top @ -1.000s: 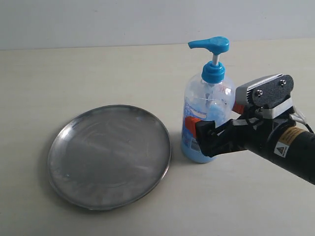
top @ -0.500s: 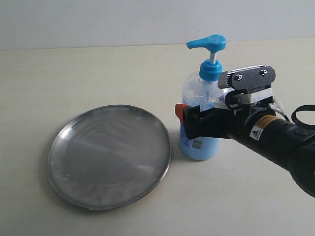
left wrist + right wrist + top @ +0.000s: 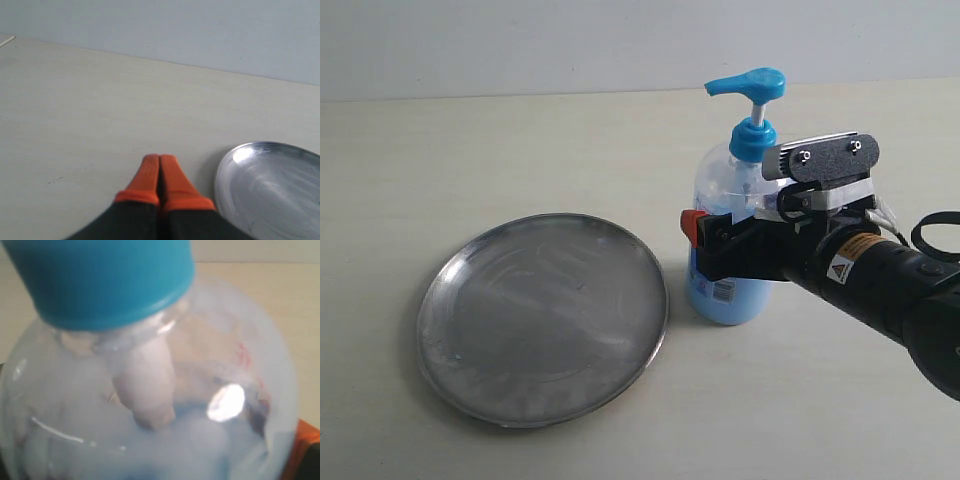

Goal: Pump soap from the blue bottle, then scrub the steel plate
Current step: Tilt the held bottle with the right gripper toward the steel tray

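Your bottle is clear plastic up top, with a bright blue pump and a matching blue collar. The liquid in its lower half is light blue, and the label is blue and white. Your plate is dull grey steel, streaked with pale, whitish smears and fine scratches. The counter is pale cream, and the wall behind it is light grey-blue. Your right fingers show an orange-red tip on black. The arm is black, with a small white-and-yellow sticker and a speckled dark grey bracket. Your left fingers are orange, running into black.
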{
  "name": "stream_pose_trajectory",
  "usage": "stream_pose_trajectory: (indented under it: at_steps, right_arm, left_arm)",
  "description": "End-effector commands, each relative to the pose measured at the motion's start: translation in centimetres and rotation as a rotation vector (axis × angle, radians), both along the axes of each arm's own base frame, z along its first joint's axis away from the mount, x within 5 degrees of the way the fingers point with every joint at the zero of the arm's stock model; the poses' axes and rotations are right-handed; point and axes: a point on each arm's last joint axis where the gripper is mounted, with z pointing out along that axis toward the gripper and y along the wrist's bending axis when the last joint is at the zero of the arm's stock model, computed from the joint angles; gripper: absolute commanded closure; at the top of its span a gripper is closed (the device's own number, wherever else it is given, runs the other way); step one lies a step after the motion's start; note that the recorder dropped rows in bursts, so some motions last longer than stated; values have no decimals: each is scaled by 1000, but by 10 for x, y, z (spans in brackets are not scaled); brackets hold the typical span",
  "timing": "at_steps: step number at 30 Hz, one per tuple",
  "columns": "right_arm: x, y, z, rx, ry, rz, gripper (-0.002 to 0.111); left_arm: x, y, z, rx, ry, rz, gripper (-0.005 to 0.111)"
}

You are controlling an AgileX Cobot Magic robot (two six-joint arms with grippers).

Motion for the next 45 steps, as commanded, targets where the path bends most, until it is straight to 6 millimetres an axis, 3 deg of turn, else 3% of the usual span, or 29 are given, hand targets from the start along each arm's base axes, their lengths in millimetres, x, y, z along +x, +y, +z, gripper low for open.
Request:
stream_pose_trajectory:
  at_steps: [1, 21, 41, 45]
  right_arm:
    - [6, 3, 4, -30, -37, 11, 108]
    - [32, 25, 23, -236, -109, 145, 108]
    - [30, 24, 20, -287, -86, 180, 108]
    - [22, 32, 28, -299, -115, 181, 108]
  left_arm:
    - [0, 0, 0, 7, -9, 1, 106]
    - [0, 0, 0, 7, -9, 1, 106]
    - [0, 0, 0, 7, -9, 1, 106]
    - [0, 0, 0, 7, -9, 1, 106]
